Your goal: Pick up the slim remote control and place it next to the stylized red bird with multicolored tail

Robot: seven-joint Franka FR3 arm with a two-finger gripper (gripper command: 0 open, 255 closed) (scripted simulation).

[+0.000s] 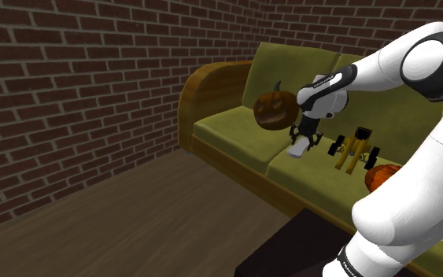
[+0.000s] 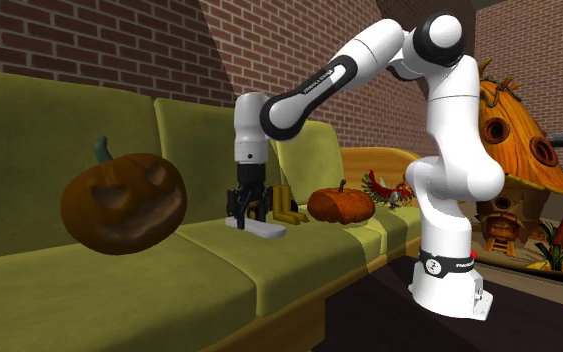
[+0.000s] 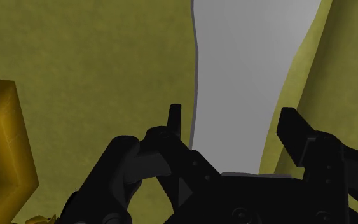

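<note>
As the pincer [image 3: 233, 122] stands open (2 fingers [image 3: 175, 119] apart), the grey remote [image 3: 247, 63] lies between them, ungripped.

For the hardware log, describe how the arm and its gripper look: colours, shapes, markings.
The arm has smooth, rounded white shells with dark joints between them. A dark band near its foot carries small white lettering, too small to read. The gripper is all black, with two angular fingers.
</note>
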